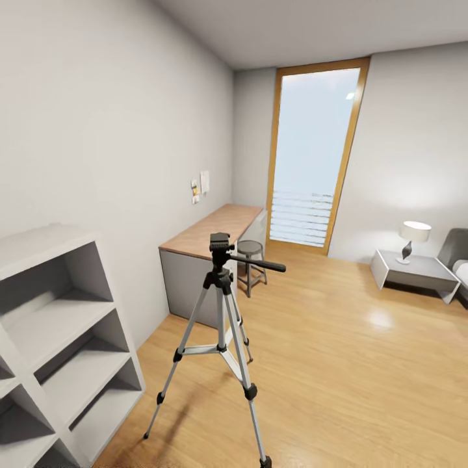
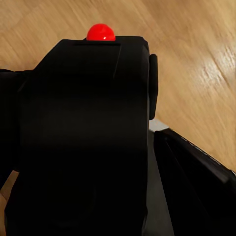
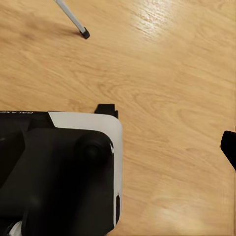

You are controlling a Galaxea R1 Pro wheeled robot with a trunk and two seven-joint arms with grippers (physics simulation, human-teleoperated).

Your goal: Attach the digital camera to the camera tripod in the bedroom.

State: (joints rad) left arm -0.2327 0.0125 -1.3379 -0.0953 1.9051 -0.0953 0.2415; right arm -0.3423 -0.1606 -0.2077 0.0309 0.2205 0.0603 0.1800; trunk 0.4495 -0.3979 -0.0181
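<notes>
The camera tripod (image 1: 221, 305) stands on the wood floor just ahead in the head view, its silver legs spread. Its black head (image 1: 220, 244) carries nothing, and the pan handle (image 1: 260, 262) points right. In the left wrist view the digital camera (image 2: 83, 123), black with a red dot (image 2: 101, 32) on top, sits between dark fingers (image 2: 196, 177). My left gripper (image 2: 98, 162) is shut on it. One tripod foot (image 3: 84, 33) shows in the right wrist view. My right gripper (image 3: 118, 147) looks open, with one fingertip (image 3: 229, 147) at the frame edge and nothing held.
A white cube shelf (image 1: 58, 338) stands close on the left. Behind the tripod are a wood-topped desk (image 1: 211, 231) and a stool (image 1: 251, 250). A tall window (image 1: 315, 156) fills the far wall. A low table (image 1: 416, 270) with a lamp (image 1: 413, 234) sits right. My base (image 3: 59, 167) is below.
</notes>
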